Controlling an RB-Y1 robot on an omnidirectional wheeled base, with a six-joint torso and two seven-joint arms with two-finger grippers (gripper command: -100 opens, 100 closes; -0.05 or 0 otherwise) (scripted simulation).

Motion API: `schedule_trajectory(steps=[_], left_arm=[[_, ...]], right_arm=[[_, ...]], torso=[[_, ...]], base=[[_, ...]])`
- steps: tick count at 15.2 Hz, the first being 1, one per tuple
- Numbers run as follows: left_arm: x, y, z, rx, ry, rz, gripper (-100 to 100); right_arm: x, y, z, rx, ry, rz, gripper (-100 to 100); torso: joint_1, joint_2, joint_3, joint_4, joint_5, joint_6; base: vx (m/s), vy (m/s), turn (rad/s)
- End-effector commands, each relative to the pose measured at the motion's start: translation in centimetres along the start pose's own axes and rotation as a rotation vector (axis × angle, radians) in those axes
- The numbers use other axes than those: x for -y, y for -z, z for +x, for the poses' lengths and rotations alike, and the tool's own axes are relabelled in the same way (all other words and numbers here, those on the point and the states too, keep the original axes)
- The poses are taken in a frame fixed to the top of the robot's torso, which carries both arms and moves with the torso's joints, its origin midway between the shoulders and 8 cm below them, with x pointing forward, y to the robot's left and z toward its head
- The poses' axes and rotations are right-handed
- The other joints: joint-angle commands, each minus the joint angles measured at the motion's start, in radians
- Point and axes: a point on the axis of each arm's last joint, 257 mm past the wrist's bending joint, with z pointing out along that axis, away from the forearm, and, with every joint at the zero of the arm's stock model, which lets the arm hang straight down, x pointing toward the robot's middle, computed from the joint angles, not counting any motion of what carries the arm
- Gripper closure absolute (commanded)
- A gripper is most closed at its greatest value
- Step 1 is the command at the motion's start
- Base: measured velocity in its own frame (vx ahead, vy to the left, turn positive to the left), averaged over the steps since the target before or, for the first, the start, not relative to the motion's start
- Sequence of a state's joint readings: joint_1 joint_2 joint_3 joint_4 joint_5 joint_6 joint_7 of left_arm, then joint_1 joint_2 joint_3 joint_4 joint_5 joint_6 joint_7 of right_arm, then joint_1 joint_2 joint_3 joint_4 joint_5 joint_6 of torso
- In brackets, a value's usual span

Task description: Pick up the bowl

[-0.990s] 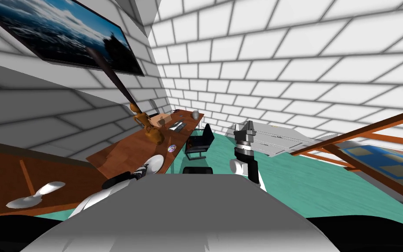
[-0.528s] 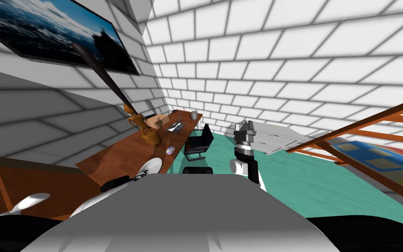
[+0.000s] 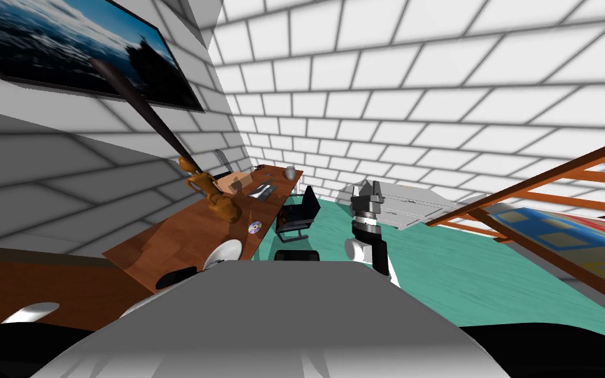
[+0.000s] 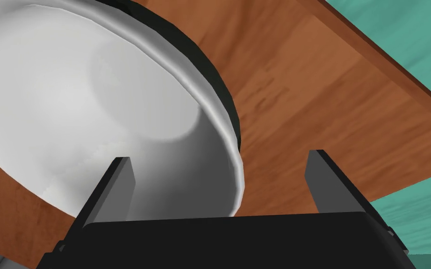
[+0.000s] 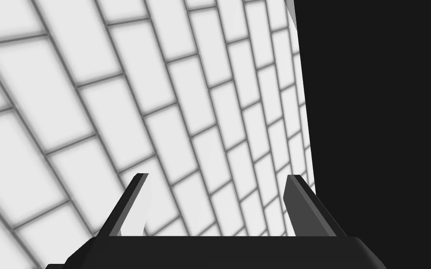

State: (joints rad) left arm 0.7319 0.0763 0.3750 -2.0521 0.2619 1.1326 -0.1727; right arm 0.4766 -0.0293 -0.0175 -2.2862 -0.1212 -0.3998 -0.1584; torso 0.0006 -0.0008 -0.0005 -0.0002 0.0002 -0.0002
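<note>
The left gripper (image 4: 219, 156) is open, its two grey fingers spread apart and not pressing anything. It is at the white bowl (image 4: 93, 107), with the rim passing between the fingers: one finger (image 4: 116, 187) stands inside the bowl and the other is outside, above bare wood. The bowl is on a brown wooden desk (image 4: 303, 116), at the end nearest the robot and close to the edge by the green floor (image 4: 411, 42). In the head view the bowl (image 3: 224, 252) shows as a white oval. The right gripper (image 5: 217, 205) is raised beside the chest, fingers apart and empty.
</note>
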Motion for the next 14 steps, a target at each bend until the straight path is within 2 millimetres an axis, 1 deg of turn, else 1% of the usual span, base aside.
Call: schedule_trajectory(steps=[1,3,4,5,9,10,12,13,14], left_arm=[[0.1,-0.7,0.1,0.000,0.001,0.003,-100],[0.0,-1.4,0.3,0.000,0.001,0.004,-100],[0.0,-1.0,0.2,0.000,0.001,0.002,-100],[0.0,-1.1,0.2,0.000,0.001,0.003,100],[0.0,-1.1,0.2,0.000,0.001,0.002,100],[0.1,-0.3,0.0,0.000,0.001,0.002,100],[0.1,0.4,-0.1,0.000,0.000,0.001,100],[0.1,0.7,-0.1,0.000,-0.001,0.001,100],[0.0,0.4,-0.1,0.001,0.000,0.003,100]], right_arm=[[0.0,0.0,0.0,0.000,0.000,0.000,0],[0.0,0.0,0.0,0.000,0.000,0.000,0],[0.0,0.0,0.0,0.000,0.000,0.000,0],[0.0,0.0,0.0,0.000,0.000,0.000,0],[0.0,0.0,0.0,0.000,0.000,0.000,0],[0.0,0.0,0.0,0.000,0.000,0.000,0],[0.0,0.0,0.0,0.000,0.000,0.000,0],[0.0,0.0,0.0,0.000,0.000,0.000,0],[0.0,0.0,0.0,0.000,0.000,0.000,0]], torso=[[0.000,0.000,0.000,0.000,0.000,0.000],[0.000,0.000,0.000,0.000,0.000,0.000],[0.000,0.000,0.000,0.000,0.000,0.000],[0.000,0.000,0.000,0.000,0.000,0.000],[-0.001,0.000,0.000,0.000,0.000,0.000],[-0.001,0.000,0.000,0.000,0.000,0.000],[-0.002,0.000,0.001,0.001,-0.001,0.000],[-0.002,0.000,0.001,0.001,-0.001,0.000],[-0.003,0.000,0.001,0.001,-0.001,0.000]], base=[[-0.007,0.012,-0.005],[-0.006,0.011,-0.003],[-0.003,0.007,-0.003],[0.000,0.000,0.000],[0.000,0.000,0.000],[0.003,-0.008,0.005],[0.006,-0.013,0.010],[0.006,-0.016,0.004],[0.003,-0.009,0.003]])
